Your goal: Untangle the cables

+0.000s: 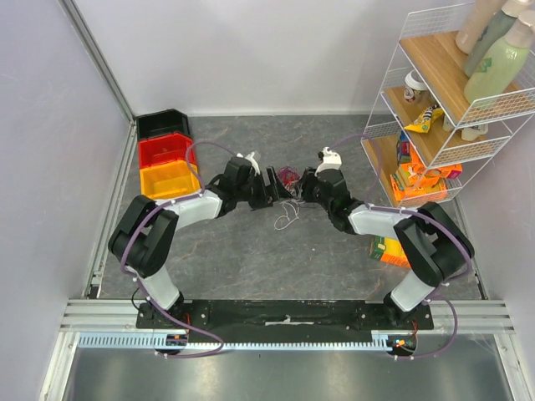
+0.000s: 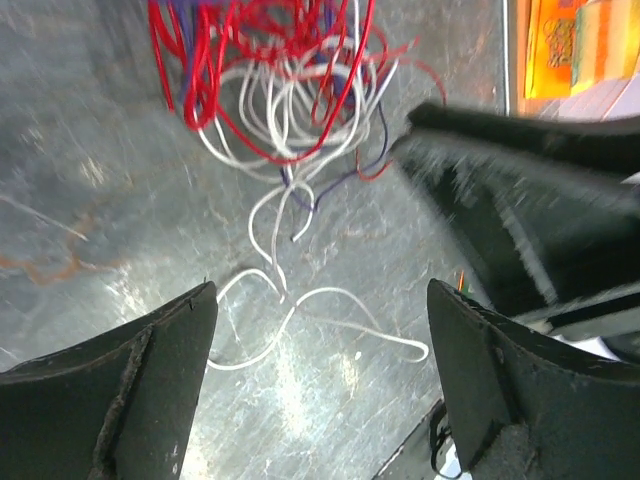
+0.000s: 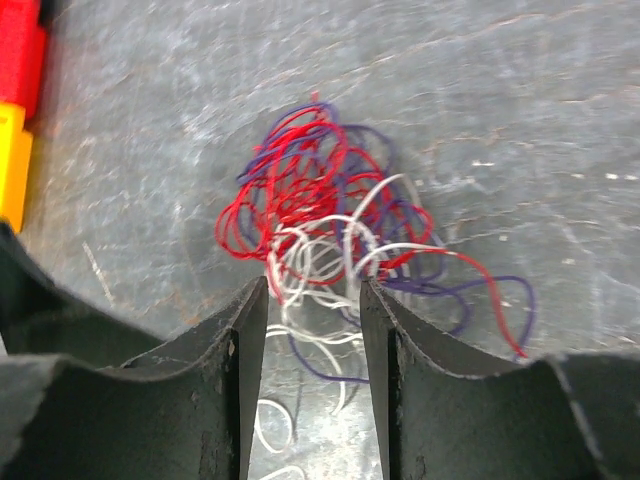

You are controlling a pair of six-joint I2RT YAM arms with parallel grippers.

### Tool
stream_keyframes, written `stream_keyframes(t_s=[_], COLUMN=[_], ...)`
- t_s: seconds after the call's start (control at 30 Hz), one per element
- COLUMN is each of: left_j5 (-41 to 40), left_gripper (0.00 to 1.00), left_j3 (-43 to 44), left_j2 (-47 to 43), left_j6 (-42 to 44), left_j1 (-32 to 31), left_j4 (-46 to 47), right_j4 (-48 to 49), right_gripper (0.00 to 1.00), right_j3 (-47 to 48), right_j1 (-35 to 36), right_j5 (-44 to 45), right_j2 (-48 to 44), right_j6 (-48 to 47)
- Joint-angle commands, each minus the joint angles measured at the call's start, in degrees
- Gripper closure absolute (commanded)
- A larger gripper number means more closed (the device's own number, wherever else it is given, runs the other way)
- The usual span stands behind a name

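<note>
Spreading across most of the overhead view, the grey stone-patterned table (image 1: 251,259) carries everything. A white wire rack (image 1: 435,125) of packets and bottles stands at its right edge, and three bins (image 1: 167,159), black, red and yellow, sit at the far left. Both arms reach inward to the middle, where the left gripper (image 1: 269,185) and the right gripper (image 1: 306,185) face each other with the cables (image 1: 288,177) lying on the table between them.

The left gripper's jaws are spread wide with nothing between them. The right gripper's jaws stand at a narrow gap, tips at the near edge of the bundle with white loops showing in the gap. No strand looks pinched, though the contact itself is hard to make out. The tangle (image 3: 320,210) is a loose knot of red, white and dark purple-blue wire, and one white strand (image 2: 300,320) trails out of it toward the arm bases.

Judging by their thinness, the wires are very light, limp and slightly springy. They will likely slide over the table rather than resist, and a pull on one loop may drag the whole bunch unless the other gripper pins it. The trailing white strand, or a red loop standing clear at the rim, looks the best place to pinch, close to where it leaves the knot.
</note>
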Motion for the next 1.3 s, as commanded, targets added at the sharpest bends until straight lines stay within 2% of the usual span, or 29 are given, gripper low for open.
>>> stream_keyframes(t_s=[0.0,0.1,0.17,0.23,0.4,0.43,0.47,0.5,0.53,0.7,0.93,1.07,1.27], left_j5=[0.9,1.6,2.5,3.1,3.3,2.9,2.3,1.5,0.9,-2.8,-3.8,-6.9,-16.7], left_gripper=[0.07,0.06,0.09,0.16,0.54,0.65,0.84,0.95,0.98,0.98,0.98,0.98,0.99], left_j3=[-4.5,-5.1,-5.1,-4.8,-2.9,-2.7,-2.4,-2.4,-2.6,-6.0,-8.9,-7.2,-9.2], left_j2=[-1.2,-0.5,0.7,2.2,4.8,4.6,4.2,3.5,2.5,-4.1,-12.9,-20.9,-42.1], left_j6=[-4.2,-5.0,-6.3,-7.6,-8.3,-7.9,-7.3,-6.7,-6.0,-2.1,2.1,8.2,12.7], left_j1=[-2.1,-3.2,-3.8,-4.1,-4.2,-4.2,-4.1,-4.2,-4.2,-4.7,-6.9,-9.1,-10.5], left_j4=[7.1,7.6,9.2,11.5,13.6,13.4,12.4,11.1,10.4,7.1,3.2,-5.1,-15.2], right_j4=[-2.7,-0.6,0.8,0.7,2.0,1.8,1.8,1.9,2.1,0.2,-6.7,-12.6,-16.5], right_gripper=[0.50,0.50,0.50,0.50,0.50,0.50,0.50,0.48,0.44,0.31,0.30,0.36,0.46], right_j3=[-1.4,-4.3,-5.4,-4.8,-2.1,-1.2,-0.4,0.2,0.7,5.5,13.0,16.9,17.3], right_j1=[-1.7,-3.0,-3.4,-3.4,-3.4,-3.3,-3.2,-3.2,-3.2,-1.5,1.2,1.7,1.6], right_j5=[6.9,8.0,7.9,7.0,0.1,-1.5,-2.4,-2.7,-3.3,-5.1,0.2,8.1,17.7], right_j2=[-2.6,-4.9,-6.5,-6.5,-1.8,-0.4,0.6,1.4,2.0,6.1,11.1,13.9,14.1], right_j6=[3.9,4.5,3.6,2.5,1.4,1.1,1.0,0.9,0.5,-3.3,-5.6,-4.7,-1.1])
